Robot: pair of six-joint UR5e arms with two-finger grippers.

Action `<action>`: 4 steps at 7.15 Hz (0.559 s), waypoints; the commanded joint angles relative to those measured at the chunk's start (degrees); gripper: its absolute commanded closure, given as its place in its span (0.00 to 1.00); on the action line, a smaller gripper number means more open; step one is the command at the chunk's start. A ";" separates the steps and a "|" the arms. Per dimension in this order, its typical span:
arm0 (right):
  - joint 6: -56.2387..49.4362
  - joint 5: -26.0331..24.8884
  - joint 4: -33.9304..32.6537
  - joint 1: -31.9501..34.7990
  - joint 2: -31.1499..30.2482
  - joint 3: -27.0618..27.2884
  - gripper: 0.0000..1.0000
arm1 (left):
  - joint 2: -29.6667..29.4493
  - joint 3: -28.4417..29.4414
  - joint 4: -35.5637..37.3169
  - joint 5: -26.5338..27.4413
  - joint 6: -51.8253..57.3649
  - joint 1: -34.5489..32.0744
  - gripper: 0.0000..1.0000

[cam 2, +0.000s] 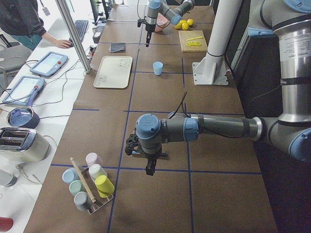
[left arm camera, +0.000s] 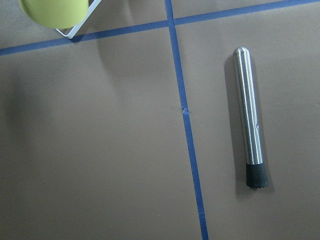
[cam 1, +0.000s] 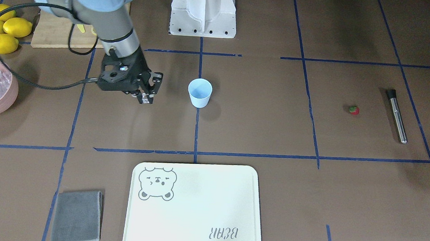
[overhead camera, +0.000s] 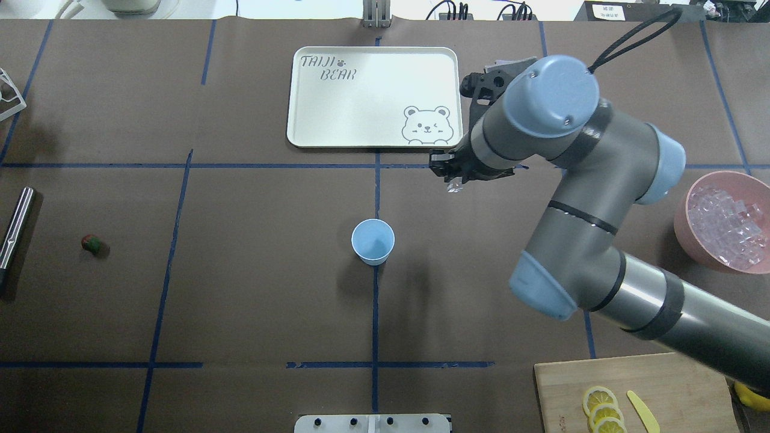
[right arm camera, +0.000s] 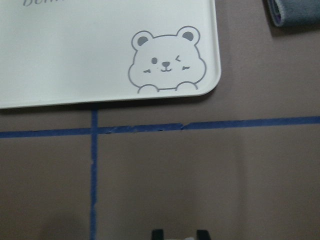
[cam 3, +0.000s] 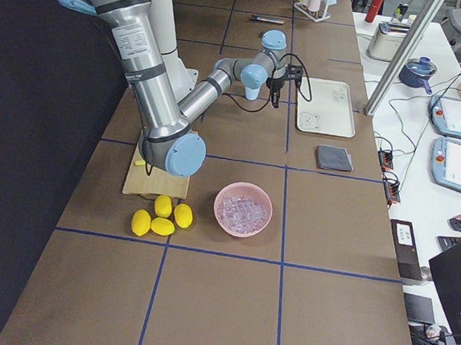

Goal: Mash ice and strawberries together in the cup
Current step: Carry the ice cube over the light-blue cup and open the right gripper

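Observation:
The light-blue cup (cam 1: 200,92) stands upright and looks empty at the table's middle; it also shows in the overhead view (overhead camera: 373,240). My right gripper (overhead camera: 452,180) hangs above the table between the cup and the tray, to the cup's right in the overhead view. It is shut on a small clear ice cube (overhead camera: 453,187); its fingertips (right arm camera: 158,233) show at the bottom edge of the right wrist view. More ice (overhead camera: 725,225) fills the pink bowl (overhead camera: 683,222). The tiny red strawberry (overhead camera: 91,243) lies far left. My left gripper (cam 2: 149,170) hovers by the steel muddler (left arm camera: 249,120); I cannot tell whether it is open.
A white bear tray (overhead camera: 373,96) lies beyond the cup, with a grey cloth (cam 1: 77,216) beside it. Lemons (cam 1: 5,28) and a cutting board (overhead camera: 637,391) with lemon slices sit near the robot's right. A rack of cups (cam 2: 90,182) stands at the far left end.

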 commanded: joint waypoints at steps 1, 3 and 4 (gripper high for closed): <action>7.40 -8.01 -6.15 -8.24 7.73 -0.41 1.00 | -0.02 0.08 -0.02 0.00 0.00 0.01 0.00; 8.47 -11.90 -6.26 -10.99 8.45 -2.07 1.00 | -0.02 0.00 -0.02 0.00 0.00 0.01 0.00; 8.47 -13.30 -6.00 -11.34 9.41 -4.17 1.00 | -0.02 0.00 0.07 0.00 0.00 0.01 0.00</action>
